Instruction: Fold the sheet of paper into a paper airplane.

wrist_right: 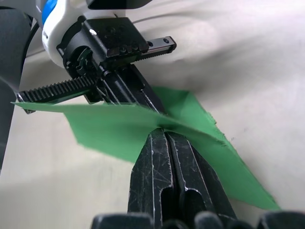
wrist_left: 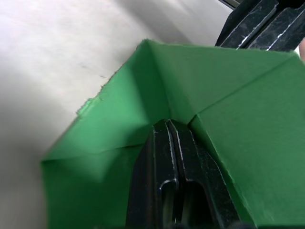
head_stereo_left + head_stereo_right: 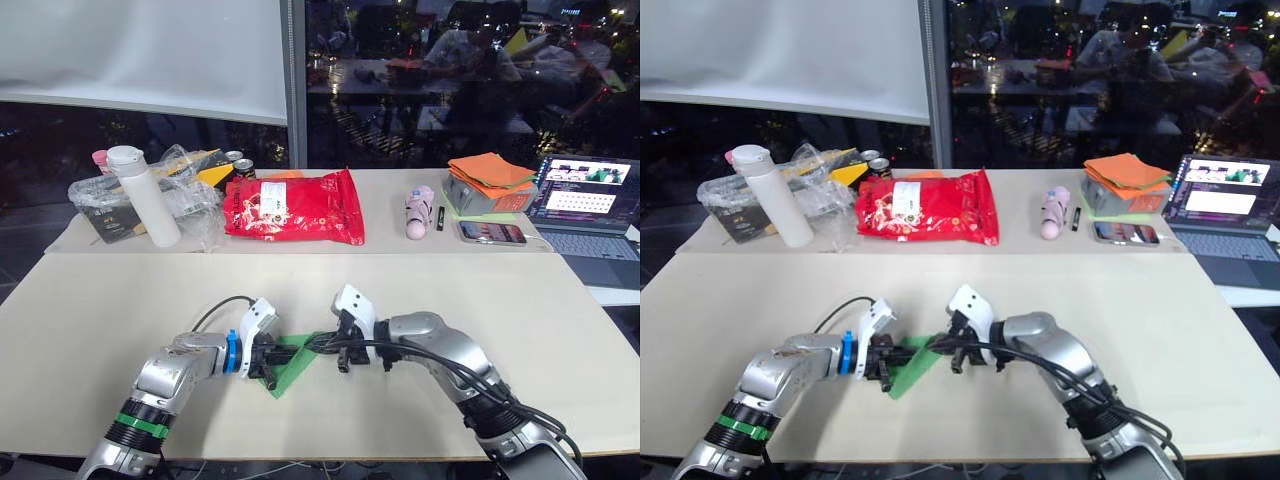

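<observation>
Both grippers meet low over the near table [image 3: 90,330]. Left gripper [image 3: 268,362] and right gripper [image 3: 338,352] each pinch the folded green sheet of paper [image 3: 293,363] between closed fingers, its lower corner resting on the tabletop.

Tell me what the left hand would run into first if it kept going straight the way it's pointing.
Probably the right hand. The left hand, shut on the green paper, points across the table at it, and its black fingers show just past the paper's edge. Depth is hard to judge.

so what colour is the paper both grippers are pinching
Bright green paper, clearest in the left wrist view.
</observation>
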`<move>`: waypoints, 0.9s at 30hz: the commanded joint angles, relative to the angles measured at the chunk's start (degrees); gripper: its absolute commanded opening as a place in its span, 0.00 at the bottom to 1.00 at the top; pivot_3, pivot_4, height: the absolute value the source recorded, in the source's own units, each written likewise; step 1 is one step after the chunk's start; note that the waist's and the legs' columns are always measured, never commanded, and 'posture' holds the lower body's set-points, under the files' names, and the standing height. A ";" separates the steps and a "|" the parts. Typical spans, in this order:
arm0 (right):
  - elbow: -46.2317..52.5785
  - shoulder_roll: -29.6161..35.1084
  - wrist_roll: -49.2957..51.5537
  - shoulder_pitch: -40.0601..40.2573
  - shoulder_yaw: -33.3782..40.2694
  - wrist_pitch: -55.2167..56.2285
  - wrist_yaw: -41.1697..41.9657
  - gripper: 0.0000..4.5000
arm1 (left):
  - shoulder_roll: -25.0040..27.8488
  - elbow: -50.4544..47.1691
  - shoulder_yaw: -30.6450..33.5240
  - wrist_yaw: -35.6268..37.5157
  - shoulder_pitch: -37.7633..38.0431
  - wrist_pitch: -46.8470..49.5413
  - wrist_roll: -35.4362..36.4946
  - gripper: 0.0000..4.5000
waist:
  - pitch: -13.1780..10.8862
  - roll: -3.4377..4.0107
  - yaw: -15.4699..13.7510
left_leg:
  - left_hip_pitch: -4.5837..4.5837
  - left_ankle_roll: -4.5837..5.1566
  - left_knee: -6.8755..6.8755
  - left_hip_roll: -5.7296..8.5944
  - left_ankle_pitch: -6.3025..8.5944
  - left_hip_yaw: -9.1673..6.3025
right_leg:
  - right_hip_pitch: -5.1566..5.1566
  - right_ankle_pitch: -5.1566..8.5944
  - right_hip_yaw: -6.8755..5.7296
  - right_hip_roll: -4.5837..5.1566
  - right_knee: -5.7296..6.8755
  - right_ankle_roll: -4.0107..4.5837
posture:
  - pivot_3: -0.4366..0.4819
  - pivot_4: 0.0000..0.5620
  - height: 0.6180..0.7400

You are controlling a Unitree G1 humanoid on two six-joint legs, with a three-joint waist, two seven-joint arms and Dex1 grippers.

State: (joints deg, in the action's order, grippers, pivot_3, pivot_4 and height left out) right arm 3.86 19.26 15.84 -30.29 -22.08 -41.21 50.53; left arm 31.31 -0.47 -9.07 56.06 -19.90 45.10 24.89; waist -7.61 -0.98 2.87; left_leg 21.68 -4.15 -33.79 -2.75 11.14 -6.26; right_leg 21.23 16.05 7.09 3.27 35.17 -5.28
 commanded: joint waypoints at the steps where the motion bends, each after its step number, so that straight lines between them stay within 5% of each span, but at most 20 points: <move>1: -1.87 -1.84 -1.12 -1.67 -0.88 2.45 -0.56 0.00 | 1.73 -0.43 2.97 -0.05 0.13 -0.29 0.75 0.01 | -0.01 0.02 0.08 | 0.00 0.00 0.01 0.00 0.00 0.00 | 0.01 0.00 0.00 0.00 0.01 0.00 | 0.48 0.27 0.93; 11: -12.11 -3.35 -6.87 -3.72 -2.91 5.83 -1.45 0.00 | 9.73 -1.85 8.08 2.45 2.18 0.60 2.61 0.01 | -0.04 0.06 0.11 | 0.00 0.00 0.02 0.00 0.00 0.00 | 0.03 0.00 0.00 0.00 0.02 0.01 | 0.48 0.27 0.93; 21: -9.18 -1.14 -9.44 -1.86 -4.69 6.56 0.00 0.00 | 7.51 -1.26 13.66 0.94 -0.92 7.98 10.36 0.01 | -0.03 0.05 -0.10 | -0.02 0.00 0.02 -0.01 0.00 0.00 | 0.00 0.01 -0.01 0.01 0.01 0.01 | 0.48 0.27 0.93; 27: -6.59 -0.66 -8.64 -0.07 -4.38 7.32 0.67 0.00 | 6.10 3.98 22.73 -5.15 -6.37 16.38 16.28 0.49 | -0.02 0.04 0.11 | -0.06 0.00 0.03 0.00 0.00 0.00 | -0.01 0.01 -0.01 0.00 0.03 0.00 | 0.48 0.27 0.93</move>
State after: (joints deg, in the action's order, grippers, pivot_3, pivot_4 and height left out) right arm -3.23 18.24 7.28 -31.17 -26.04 -33.68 50.46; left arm 37.60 2.93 10.83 52.65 -25.19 59.44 38.95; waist -7.64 -0.94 2.98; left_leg 21.62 -4.15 -33.77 -2.76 11.14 -6.25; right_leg 21.22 16.06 7.08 3.28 35.20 -5.28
